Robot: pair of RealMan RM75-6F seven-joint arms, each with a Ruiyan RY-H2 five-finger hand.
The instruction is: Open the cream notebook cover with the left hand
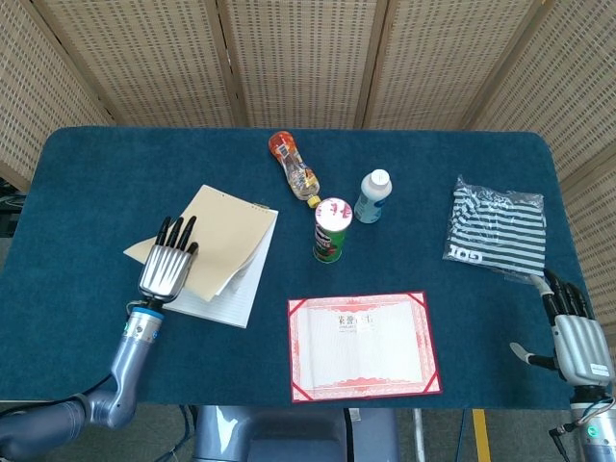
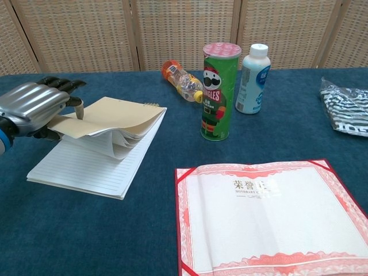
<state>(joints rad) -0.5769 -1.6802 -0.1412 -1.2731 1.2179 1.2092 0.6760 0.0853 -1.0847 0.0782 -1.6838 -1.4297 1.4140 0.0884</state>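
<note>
Surface: a dark blue cloth-covered table [image 1: 115, 164] backed by woven wicker screen panels [image 1: 289, 58]. At far left, the left hand [image 1: 166, 268] pinched the lifted edge of the cream notebook cover [image 2: 109, 112], which arched with several pages above a lined sheet lying flat just right of the hand. Further right stood a green chip can [image 2: 214, 92], a white bottle [image 2: 253, 71] and a red-bordered certificate [image 1: 364, 345], then a striped bag [image 1: 496, 231]; the right hand [image 1: 577, 342], fingers apart and holding nothing, hovered above the table at far right.
</note>
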